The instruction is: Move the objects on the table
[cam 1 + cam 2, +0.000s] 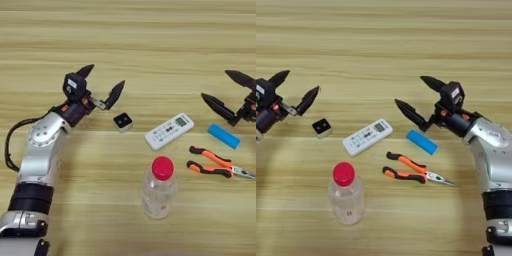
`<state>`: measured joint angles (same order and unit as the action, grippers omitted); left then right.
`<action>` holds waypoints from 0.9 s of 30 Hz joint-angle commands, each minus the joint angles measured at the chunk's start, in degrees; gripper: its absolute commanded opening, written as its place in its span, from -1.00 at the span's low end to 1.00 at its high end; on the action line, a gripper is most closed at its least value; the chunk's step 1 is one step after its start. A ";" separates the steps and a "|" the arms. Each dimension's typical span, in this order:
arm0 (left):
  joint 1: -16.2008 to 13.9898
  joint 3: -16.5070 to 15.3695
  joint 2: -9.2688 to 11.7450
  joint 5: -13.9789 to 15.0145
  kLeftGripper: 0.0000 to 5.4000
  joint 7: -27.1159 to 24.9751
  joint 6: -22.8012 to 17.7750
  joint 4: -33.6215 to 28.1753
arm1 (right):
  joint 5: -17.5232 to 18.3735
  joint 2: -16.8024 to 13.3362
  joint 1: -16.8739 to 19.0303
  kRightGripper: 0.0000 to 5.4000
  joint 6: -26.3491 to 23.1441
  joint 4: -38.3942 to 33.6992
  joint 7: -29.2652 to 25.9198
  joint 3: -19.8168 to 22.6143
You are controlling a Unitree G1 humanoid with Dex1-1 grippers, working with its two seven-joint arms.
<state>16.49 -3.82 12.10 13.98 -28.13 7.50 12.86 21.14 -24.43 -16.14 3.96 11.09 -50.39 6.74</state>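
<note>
1. Light wooden table (150, 40) carries a clear plastic bottle with red cap (159, 188) nearest, white remote control (169, 131) beyond.
2. Small black cube (122, 121) lies left; flat blue rectangular block (422, 142) and orange-handled pliers (411, 169) right.
3. Left gripper (102, 82) and right gripper (415, 96) hover spread, holding nothing.

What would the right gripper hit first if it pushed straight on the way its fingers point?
Likely nothing nearby: the open right gripper points toward picture left, passing beyond the white remote over bare table, though its height is unclear.
</note>
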 commanded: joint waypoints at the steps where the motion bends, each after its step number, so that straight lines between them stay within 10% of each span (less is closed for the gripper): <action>1: -0.21 -1.76 -1.24 -5.15 1.00 9.33 2.11 3.48 | 0.02 0.76 -0.39 0.99 -0.80 -1.44 1.11 -0.61; 12: 0.75 -3.75 -4.73 -8.20 1.00 20.36 7.81 10.87 | 2.21 -0.74 1.85 0.99 -4.06 -9.35 -0.94 -2.29; 27: 3.49 -3.61 -4.20 -12.15 1.00 24.19 18.53 22.37 | 14.65 -8.05 10.64 0.99 -20.12 -38.89 -9.43 -10.54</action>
<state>19.15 -7.94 7.61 2.73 -4.52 24.72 33.82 35.15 -31.29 -6.05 -14.68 -26.18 -58.97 -2.43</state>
